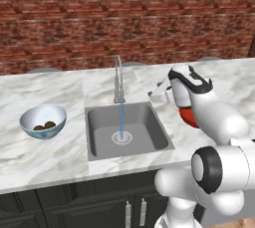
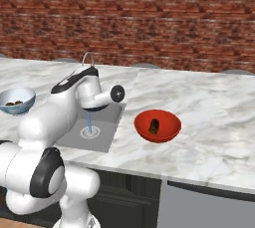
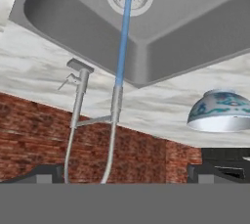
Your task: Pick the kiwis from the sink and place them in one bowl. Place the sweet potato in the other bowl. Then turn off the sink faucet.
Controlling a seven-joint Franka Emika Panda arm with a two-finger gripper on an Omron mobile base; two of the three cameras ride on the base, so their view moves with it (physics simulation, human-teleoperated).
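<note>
gripper: we see the two dark tips far apart at the bottom of the hand view, nothing between them; jaws wide, empty.
sink faucet: upright at 12 o'clock of the basin; in the hand view it shows inverted, its small lever sticking out near 9 o'clock of the stem.
water: blue stream running from spout to drain, so we judge the tap not yet off.
sink: basin bare of produce.
kiwis: both lie in the white bowl, at 9 o'clock of the sink.
sweet potato: in the red bowl, at 3 o'clock of the sink.
step in hand: we judge only the faucet shutoff remains.
how to do well: we bring the open jaws onto the lever, not the gooseneck; push steadily and keep clear of the red bowl beside the arm.
</note>
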